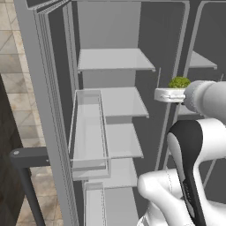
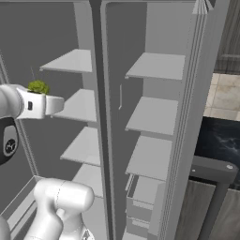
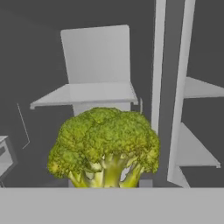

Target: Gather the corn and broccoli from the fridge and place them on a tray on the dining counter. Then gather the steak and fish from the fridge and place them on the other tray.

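My pincer (image 1: pixel 170 94) grips the broccoli (image 3: pixel 104 146), held in the air before the open fridge (image 1: pixel 110 110), shelves at twelve o'clock. I judge the carrying step underway; next I back away toward the dining counter's tray.

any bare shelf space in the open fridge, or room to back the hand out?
Every fridge shelf in view looks bare: left-column shelves beside the door bin, and right-column shelves. Crowded only around the gripper, carrying the broccoli beside the centre divider.
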Controlling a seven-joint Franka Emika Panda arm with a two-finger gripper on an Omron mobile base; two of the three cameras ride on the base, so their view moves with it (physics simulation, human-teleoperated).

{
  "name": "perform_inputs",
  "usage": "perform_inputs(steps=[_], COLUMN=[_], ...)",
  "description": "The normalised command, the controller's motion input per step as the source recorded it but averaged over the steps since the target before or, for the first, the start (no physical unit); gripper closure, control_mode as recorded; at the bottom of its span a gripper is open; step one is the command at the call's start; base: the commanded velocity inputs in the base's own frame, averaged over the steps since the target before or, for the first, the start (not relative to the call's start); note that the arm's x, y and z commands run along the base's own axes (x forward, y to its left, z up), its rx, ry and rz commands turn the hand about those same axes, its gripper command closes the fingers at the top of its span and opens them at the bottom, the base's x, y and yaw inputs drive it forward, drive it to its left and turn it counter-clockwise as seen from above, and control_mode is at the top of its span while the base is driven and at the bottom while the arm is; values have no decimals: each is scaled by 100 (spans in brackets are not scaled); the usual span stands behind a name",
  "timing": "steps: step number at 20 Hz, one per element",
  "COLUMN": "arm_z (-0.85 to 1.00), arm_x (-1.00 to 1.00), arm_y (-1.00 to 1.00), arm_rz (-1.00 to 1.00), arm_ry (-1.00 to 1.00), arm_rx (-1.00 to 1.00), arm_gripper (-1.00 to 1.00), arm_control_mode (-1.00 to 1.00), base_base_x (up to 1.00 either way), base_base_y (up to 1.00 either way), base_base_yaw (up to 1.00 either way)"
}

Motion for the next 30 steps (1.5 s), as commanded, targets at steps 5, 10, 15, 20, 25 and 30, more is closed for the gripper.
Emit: perform_inputs(steps=[5, 10, 15, 20, 25, 30], arm_z=[0, 0, 0, 0, 0, 0], arm_x=[-2, -1, 0, 0, 0, 0], arm_y=[-3, -2, 0, 0, 0, 0], arm_rz=[-4, -1, 0, 0, 0, 0], arm_ry=[5, 0, 0, 0, 0, 0], arm_rx=[1, 0, 0, 0, 0, 0], arm_gripper=[100, 100, 100, 100, 100, 100], arm_control_mode=[-100, 100, 100, 100, 100, 100], base_base_x=[0, -5, -53, -100, -100, -100], base_base_y=[0, -4, -1, 0, 0, 0], base_base_yaw=[0, 0, -3, 0, -4, -5])
